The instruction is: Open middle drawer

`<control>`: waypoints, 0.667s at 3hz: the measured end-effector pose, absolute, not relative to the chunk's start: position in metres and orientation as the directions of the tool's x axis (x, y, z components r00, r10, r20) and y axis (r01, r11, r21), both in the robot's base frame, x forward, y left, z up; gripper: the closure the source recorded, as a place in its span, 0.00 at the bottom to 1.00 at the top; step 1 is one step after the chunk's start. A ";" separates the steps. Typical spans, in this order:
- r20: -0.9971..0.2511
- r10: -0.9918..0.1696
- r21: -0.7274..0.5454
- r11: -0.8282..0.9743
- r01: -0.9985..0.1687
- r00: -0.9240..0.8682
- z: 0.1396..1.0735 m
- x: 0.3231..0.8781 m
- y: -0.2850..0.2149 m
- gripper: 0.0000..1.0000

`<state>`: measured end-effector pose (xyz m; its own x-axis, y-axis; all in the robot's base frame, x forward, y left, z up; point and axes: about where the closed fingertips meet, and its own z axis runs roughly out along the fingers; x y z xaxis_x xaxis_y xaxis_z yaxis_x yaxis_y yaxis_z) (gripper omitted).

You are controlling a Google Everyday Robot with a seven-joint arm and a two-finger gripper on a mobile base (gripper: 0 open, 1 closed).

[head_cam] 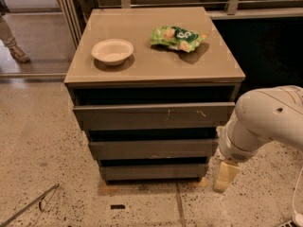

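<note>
The middle drawer (152, 149) is a plain dark grey-brown handle-less front, second of three in a low cabinet at the centre of the camera view. It sits between the wider top front (154, 116) with white scratches and the narrow bottom front (154, 172). My white arm (265, 122) comes in from the right. My gripper (222, 176) hangs below it, pale yellow, pointing down, just off the cabinet's lower right corner, beside the right ends of the middle and bottom drawers. It holds nothing that I can see.
The cabinet top (142, 56) bears a white bowl (112, 51) on the left and a green snack bag (178, 37) on the right. A person's foot (16, 51) stands at far left. A thin rod (28, 205) lies on the speckled floor at bottom left.
</note>
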<state>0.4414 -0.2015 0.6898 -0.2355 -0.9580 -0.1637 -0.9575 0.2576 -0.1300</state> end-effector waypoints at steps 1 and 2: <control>-0.164 -0.958 -0.130 0.258 -0.957 -0.235 0.690 0.441 -0.202 0.00; -0.194 -0.962 -0.137 0.221 -0.966 -0.192 0.671 0.445 -0.208 0.00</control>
